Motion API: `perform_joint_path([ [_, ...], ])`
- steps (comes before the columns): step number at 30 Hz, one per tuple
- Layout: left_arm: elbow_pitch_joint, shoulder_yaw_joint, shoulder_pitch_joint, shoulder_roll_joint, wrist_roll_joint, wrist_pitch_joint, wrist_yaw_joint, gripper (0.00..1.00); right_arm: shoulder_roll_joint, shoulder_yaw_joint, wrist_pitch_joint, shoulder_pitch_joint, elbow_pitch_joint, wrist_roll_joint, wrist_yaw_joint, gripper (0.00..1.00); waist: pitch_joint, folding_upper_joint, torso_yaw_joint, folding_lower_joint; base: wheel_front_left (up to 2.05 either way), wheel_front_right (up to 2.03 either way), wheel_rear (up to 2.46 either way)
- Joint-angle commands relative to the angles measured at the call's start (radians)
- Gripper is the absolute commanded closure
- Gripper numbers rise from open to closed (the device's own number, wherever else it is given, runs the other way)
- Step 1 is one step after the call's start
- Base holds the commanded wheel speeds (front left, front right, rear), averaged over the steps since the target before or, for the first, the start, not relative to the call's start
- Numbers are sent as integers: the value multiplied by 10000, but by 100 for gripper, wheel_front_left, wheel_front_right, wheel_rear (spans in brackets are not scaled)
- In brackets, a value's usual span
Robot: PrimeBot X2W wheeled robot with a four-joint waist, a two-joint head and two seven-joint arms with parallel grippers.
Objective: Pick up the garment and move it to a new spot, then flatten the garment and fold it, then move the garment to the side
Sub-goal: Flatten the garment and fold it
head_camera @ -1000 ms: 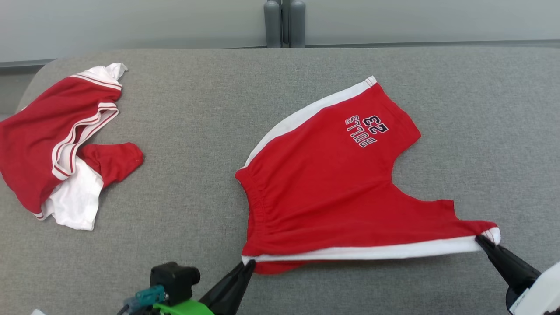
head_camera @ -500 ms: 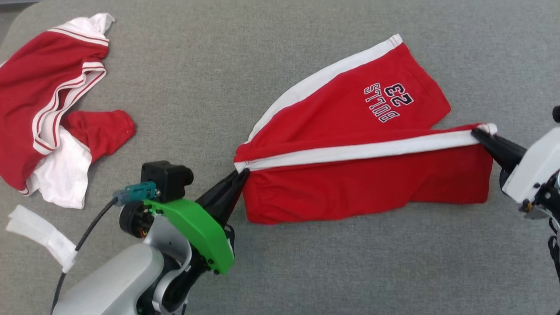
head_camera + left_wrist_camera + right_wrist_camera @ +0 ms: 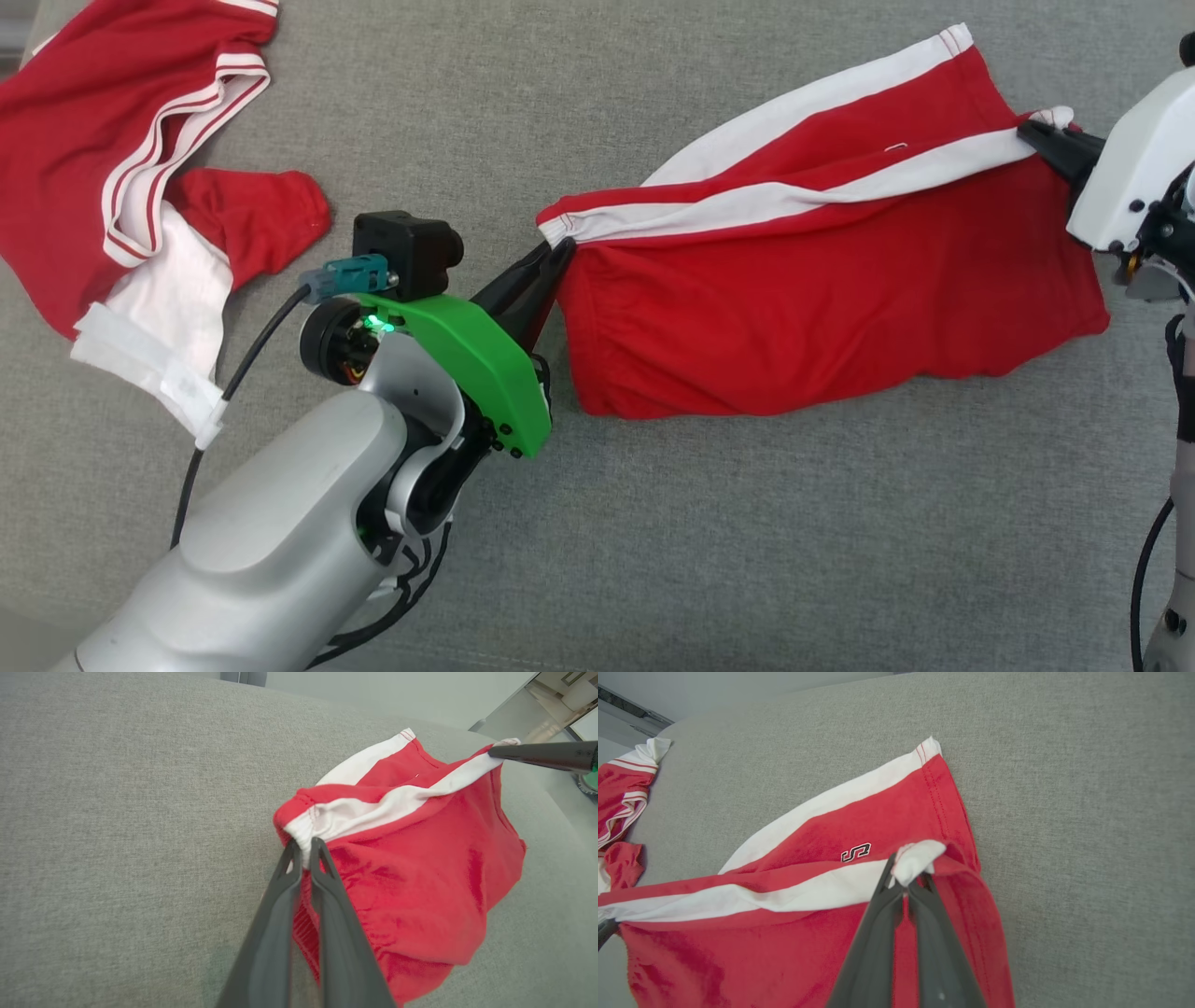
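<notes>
Now shorts folded further, striped edge carried across (logo mostly covered).

Our head camera looks steeply down; both wrist cameras, close in, face the same red shorts from opposite ends.

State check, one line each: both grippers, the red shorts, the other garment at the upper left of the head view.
left gripper: shut on the waistband corner of the red shorts.
right gripper: shut on a leg-hem corner of the red shorts.
red shorts: doubled over, one leg drawn across the other, white stripe stretched between the grippers, lower part on the grey surface.
red and white top: crumpled, lying apart from both grippers.
</notes>
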Motion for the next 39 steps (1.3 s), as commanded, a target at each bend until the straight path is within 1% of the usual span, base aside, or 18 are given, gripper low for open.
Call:
perform_joint_path([
  [1, 165, 19, -226, -96, 73, 6, -82, 100, -38, 18, 52, -264, 138, -190, -3, 100, 212, 0, 151, 1, 0, 0, 0],
  [10, 719, 7, -513, -494, 69, -201, -314, 100, -174, -92, -260, -1097, 871, -819, -3, 100, 478, 0, 368, 1, 0, 0, 0],
  [13, 804, 5, -551, -652, -85, -213, -517, 100, -188, -78, -387, -1354, 1117, -941, -3, 100, 569, 0, 487, 1, 0, 0, 0],
  [16, 910, -13, -608, -771, -129, -233, -584, 100, -192, -59, -434, -1545, 1293, -1071, -3, 100, 639, 0, 547, 1, 0, 0, 0],
  [25, 1303, 115, -635, -975, -83, -580, -516, 100, -296, 72, -912, -1849, 1650, -1142, -3, 100, 755, 0, 646, 1, 0, 0, 0],
  [26, 1344, 125, -627, -1004, -83, -621, -512, 100, -303, 55, -988, -1854, 1696, -1164, -3, 85, 755, 0, 652, 1, 0, 0, 0],
  [27, 1378, 157, -600, -1038, -120, -678, -487, 85, -314, 104, -1099, -1862, 1693, -1164, -3, 57, 754, 0, 657, 1, 0, 0, 0],
  [28, 1414, 213, -550, -1076, -167, -734, -459, 66, -333, 194, -1210, -1841, 1686, -1132, -3, 0, 749, 0, 660, 1, 0, 0, 0],
  [29, 1435, 215, -540, -1078, -148, -774, -455, 4, -345, 258, -1416, -1838, 1648, -1049, -3, 0, 745, 0, 659, 1, 0, 0, 0],
  [30, 1469, 210, -529, -1092, -119, -825, -455, 0, -356, 219, -1705, -1866, 1643, -1010, -3, 0, 736, 0, 654, 1, 0, 0, 0],
  [32, 1515, 319, -423, -1149, -171, -1021, -414, 0, -309, 123, -2143, -1901, 1815, -1019, -3, 0, 694, 0, 627, 1, 0, 0, 0],
  [34, 1552, 299, -219, -1198, -289, -1062, -450, 0, -259, 136, -2310, -1851, 1992, -974, -2, 0, 618, 0, 580, 1, 0, 0, 0],
  [36, 1548, 311, -79, -1125, -316, -1138, -424, 0, -351, 190, -2488, -1811, 2029, -883, -2, 0, 529, 0, 548, 1, 0, 0, 0],
  [39, 1403, 355, 265, -940, -193, -1421, -234, 0, -482, 243, -2692, -1638, 1970, -669, -2, 0, 406, 0, 501, 1, 0, 0, 0],
])
